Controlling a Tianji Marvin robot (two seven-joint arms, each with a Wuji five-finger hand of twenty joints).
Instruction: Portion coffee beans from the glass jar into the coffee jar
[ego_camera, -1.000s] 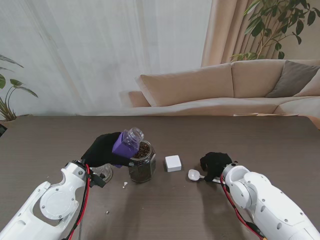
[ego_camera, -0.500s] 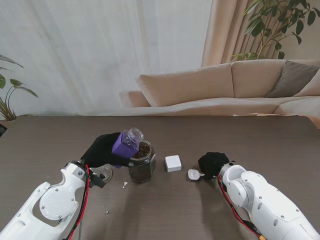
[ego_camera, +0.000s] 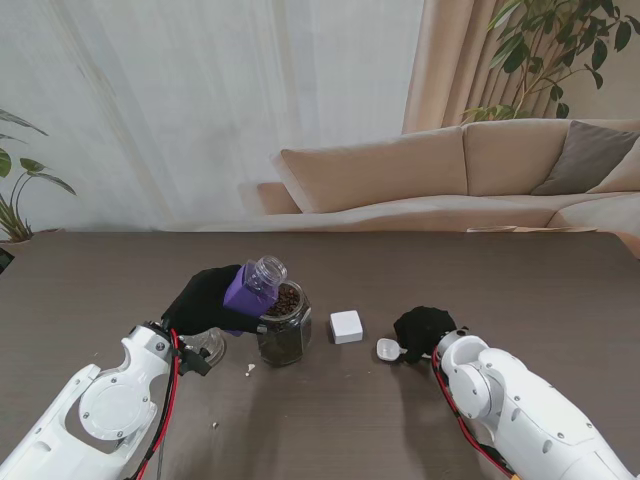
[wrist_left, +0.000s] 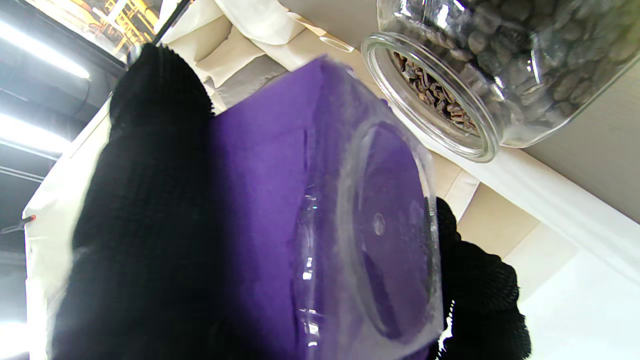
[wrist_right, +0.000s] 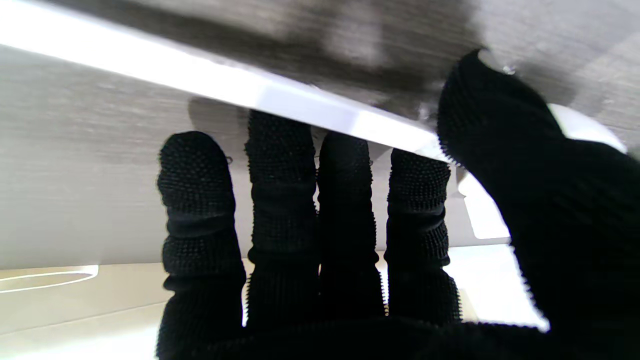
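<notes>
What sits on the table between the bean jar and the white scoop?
A small white box lies between the bean jar and the white scoop, seen in the stand view.

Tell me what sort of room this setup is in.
Most likely a lab or workshop with strip lights: the beige upholstered sofa with a grey cushion behind the dark wood-grain table, the sheer white curtains and the leafy potted plants are only printed on a backdrop.

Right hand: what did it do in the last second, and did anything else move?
The right hand slid left along the white spoon, toward the small white box. The left hand kept the purple jar tilted beside the bean jar; the box did not move.
</notes>
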